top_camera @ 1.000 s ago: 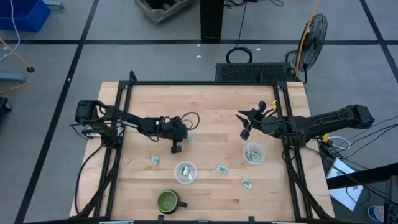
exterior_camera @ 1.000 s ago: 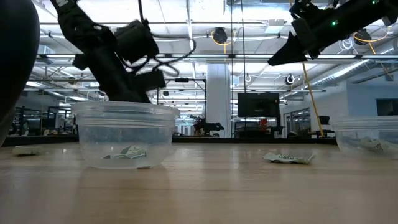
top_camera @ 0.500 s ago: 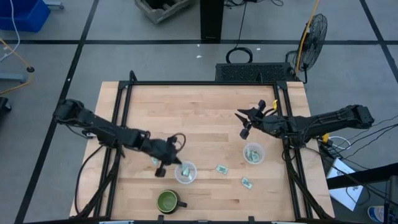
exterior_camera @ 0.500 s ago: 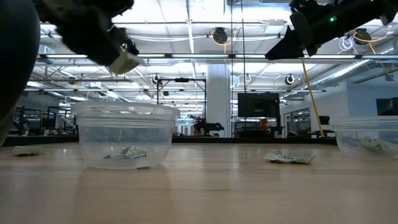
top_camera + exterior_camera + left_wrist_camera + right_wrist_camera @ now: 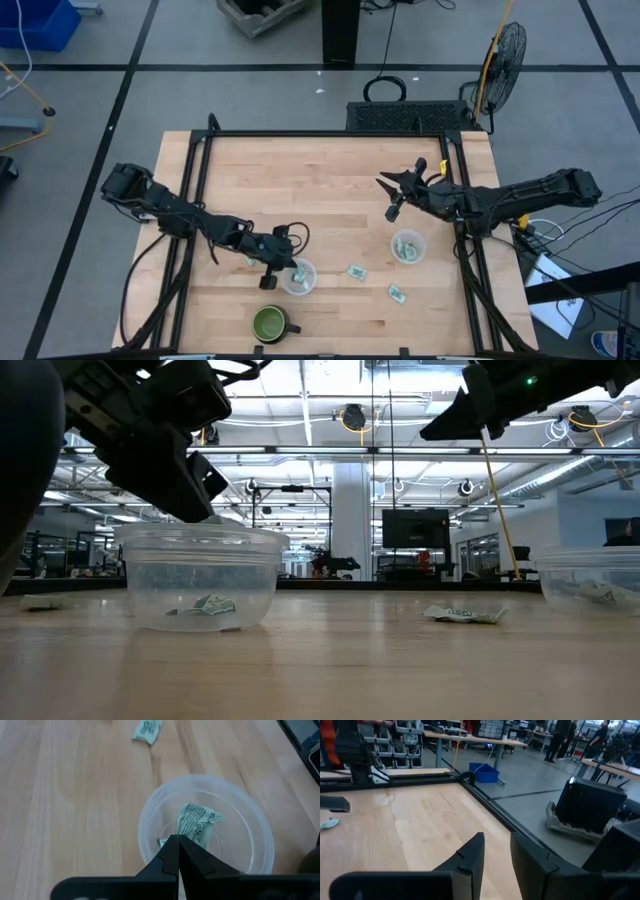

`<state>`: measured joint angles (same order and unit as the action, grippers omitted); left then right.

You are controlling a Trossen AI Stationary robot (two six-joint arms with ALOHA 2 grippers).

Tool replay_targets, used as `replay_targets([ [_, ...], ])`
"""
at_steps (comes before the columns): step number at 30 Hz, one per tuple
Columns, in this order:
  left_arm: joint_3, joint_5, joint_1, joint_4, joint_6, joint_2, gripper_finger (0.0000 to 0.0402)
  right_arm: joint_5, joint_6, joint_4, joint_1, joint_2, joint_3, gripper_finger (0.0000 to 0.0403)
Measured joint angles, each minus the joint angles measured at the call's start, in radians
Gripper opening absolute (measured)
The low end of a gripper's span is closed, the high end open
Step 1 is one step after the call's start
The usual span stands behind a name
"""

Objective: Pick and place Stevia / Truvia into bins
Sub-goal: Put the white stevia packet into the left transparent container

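My left gripper hangs over the left clear cup, at its left rim, shut on a pale green Stevia packet. Another packet lies flat on that cup's bottom. My right gripper is open in the air, far of the right cup, which holds packets. Loose packets lie flat on the table between the cups and nearer. In the low view, one more packet lies left of the cup. My left gripper pinches a Stevia packet between its two shut fingers. Most of the packet shows beyond the fingertips. The fingers slant down from above and from the table's left. The packet is lifted clear, above the cup's inside.
A dark green mug stands near the table's near edge, just near of the left cup. A black frame rail runs round the wooden table. Bare wood lies across the table's far half.
My left gripper has travelled from the table's middle toward the near edge with the packet held. It first swung left of the cup, then came right and dropped over the cup's rim. My right gripper has barely moved.
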<state>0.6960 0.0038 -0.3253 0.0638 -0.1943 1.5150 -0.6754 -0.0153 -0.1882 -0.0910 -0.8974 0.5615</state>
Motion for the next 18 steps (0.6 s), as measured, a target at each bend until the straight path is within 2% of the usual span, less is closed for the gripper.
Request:
replay_targets([
  [11, -0.001, -0.004, 0.004, -0.014, -0.018, -0.012, 0.0096, 0.0, -0.108, -0.18, 0.0, 0.0, 0.0, 0.0086],
  [14, -0.001, -0.004, 0.004, -0.021, -0.018, -0.067, 0.0105, 0.0, -0.153, -0.202, 0.0, 0.0, 0.0, 0.0086],
  [18, 0.0, -0.008, 0.005, -0.093, -0.013, -0.206, 0.0102, 0.0, -0.185, -0.211, 0.0, -0.001, 0.0, 0.0086],
])
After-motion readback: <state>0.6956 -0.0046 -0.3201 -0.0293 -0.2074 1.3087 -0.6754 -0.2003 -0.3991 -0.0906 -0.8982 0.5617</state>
